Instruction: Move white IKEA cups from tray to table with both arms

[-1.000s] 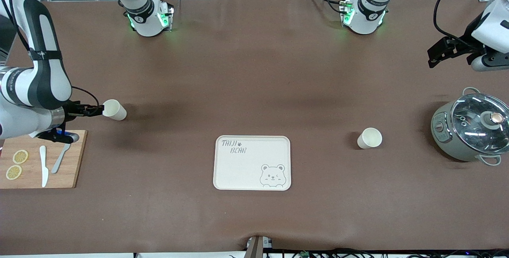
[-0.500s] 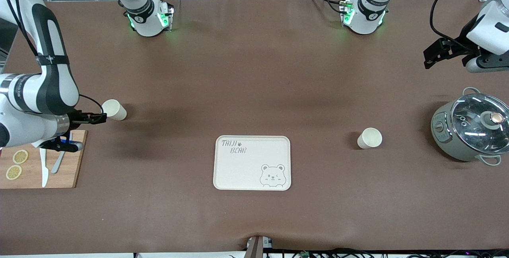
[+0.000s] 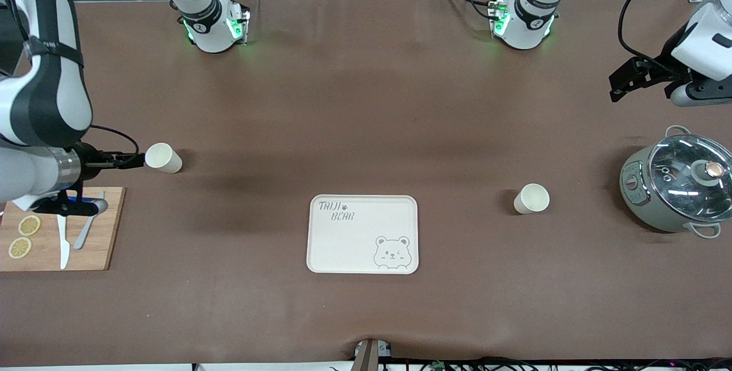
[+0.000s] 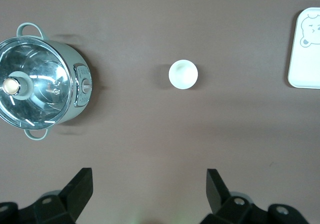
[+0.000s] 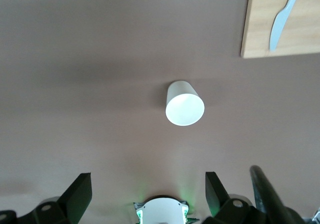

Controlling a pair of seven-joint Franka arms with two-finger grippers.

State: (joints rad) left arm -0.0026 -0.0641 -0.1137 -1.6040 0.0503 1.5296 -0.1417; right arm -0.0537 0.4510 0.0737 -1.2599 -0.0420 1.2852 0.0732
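Brown table (image 3: pixel 366 102), both cups off the tray.

Front view: tray (image 3: pixel 343 245) sits bare, at the middle of the table's length and nearer the camera. One cup (image 3: pixel 163 158) stands toward the right arm's end, just farther from the camera than the cutting board (image 3: pixel 103 245). The second cup (image 3: pixel 531 198) stands toward the left arm's end, between the tray and the pot (image 3: pixel 680 188). My right pincer (image 3: pixel 128 160) is well above the table, to one side of the first cup and no longer at its rim as it was a second ago; the cup has not shifted. My left pincer (image 3: pixel 620 82) hangs over bare table above the pot's end, at the same height as a second ago.

Left wrist view: left pincer (image 4: pixel 150 194) spread wide, nothing between its fingers (image 4: pixel 80 186). Second cup (image 4: pixel 183 74) upright and well clear of them, pot (image 4: pixel 42 88) to one side, tray corner (image 4: pixel 305 58) to the other.

Right wrist view: right pincer (image 5: pixel 148 194) also spread wide and empty. First cup (image 5: pixel 184 104) stands free on the table, near the board (image 5: pixel 280 33) and its knife (image 5: pixel 282 18).

Judgement: both releases held. Placement looks complete; only pulling my arms back remains.
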